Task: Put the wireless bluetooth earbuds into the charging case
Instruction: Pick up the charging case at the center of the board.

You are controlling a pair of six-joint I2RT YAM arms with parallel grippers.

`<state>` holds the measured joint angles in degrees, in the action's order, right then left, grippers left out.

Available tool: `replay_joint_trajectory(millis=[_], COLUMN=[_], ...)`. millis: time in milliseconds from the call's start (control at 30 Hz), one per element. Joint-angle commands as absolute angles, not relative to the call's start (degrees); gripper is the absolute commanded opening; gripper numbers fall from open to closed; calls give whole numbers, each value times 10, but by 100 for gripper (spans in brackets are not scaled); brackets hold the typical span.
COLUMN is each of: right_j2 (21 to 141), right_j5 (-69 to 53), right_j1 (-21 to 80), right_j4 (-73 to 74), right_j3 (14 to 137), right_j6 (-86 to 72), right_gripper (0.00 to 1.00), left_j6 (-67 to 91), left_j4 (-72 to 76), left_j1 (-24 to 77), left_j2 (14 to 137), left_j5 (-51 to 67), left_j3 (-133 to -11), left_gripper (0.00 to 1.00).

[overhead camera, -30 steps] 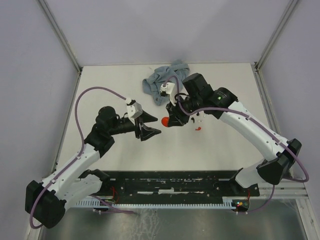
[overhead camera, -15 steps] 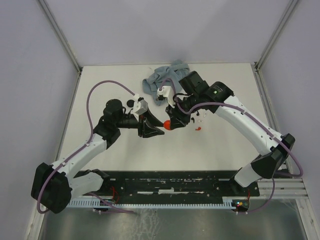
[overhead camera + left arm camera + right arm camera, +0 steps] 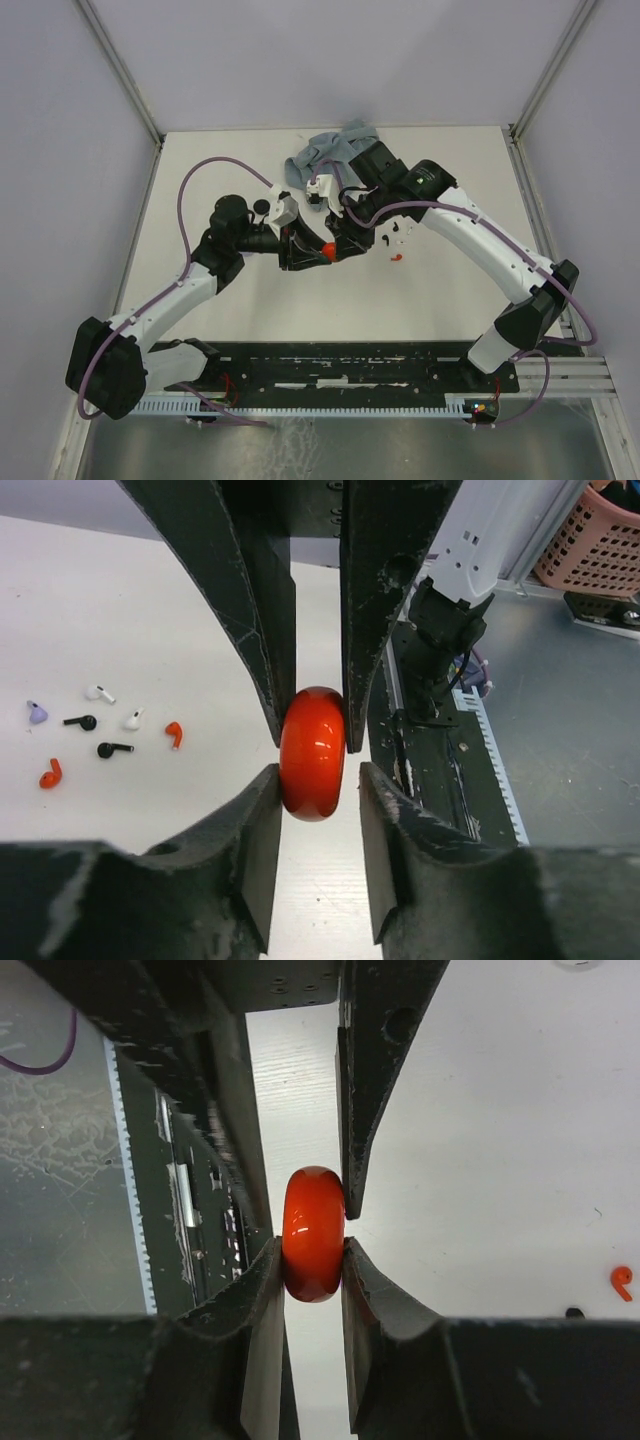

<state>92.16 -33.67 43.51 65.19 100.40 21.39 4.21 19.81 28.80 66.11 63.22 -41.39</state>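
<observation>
The red charging case (image 3: 328, 250) hangs above the table's middle, edge-on in both wrist views. My right gripper (image 3: 313, 1250) is shut on the case (image 3: 314, 1232), a pad pressed on each flat side. From the opposite side my left gripper (image 3: 318, 775) straddles the same case (image 3: 313, 752). Its left pad touches the case and a thin gap shows at its right pad. The earbuds lie loose on the table: red (image 3: 174, 734), red (image 3: 50, 773), black (image 3: 113, 748), black, white, white (image 3: 99, 693) and lilac (image 3: 37, 713). One red earbud (image 3: 397, 257) shows right of the grippers.
A crumpled blue-grey cloth (image 3: 325, 160) lies at the back, behind the right arm. A small black disc (image 3: 262, 207) sits by the left wrist. The black base rail (image 3: 350, 365) runs along the near edge. A pink basket (image 3: 600, 540) stands off the table.
My left gripper has moved right up to the red case and its jaws have narrowed around it. The right arm shifted slightly left, still holding the case.
</observation>
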Motion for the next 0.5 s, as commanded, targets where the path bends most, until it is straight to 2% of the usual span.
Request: replay_joint_trajectory(millis=[0, 100, 233, 267, 333, 467], right_j2=[922, 923, 921, 920, 916, 906], right_j5=[-353, -354, -351, -350, -349, -343], right_j1=[437, 437, 437, 437, 437, 437], right_j4=[645, 640, 632, 629, 622, 609], right_j3=[1035, 1037, 1037, 1036, 1033, 1025], right_j6=[230, 230, 230, 228, 225, 219], right_gripper=[3, 3, 3, 4, 11, 20], left_j6=[32, 30, 21, 16, 9, 0], left_j4=[213, 210, 192, 187, 179, 172], left_j1=[290, 291, 290, 291, 291, 291], left_j2=[665, 664, 663, 662, 659, 646], left_j5=[649, 651, 652, 653, 659, 641], left_j3=[-441, -440, -439, -439, -440, -435], left_gripper=[38, 27, 22, 18, 6, 3])
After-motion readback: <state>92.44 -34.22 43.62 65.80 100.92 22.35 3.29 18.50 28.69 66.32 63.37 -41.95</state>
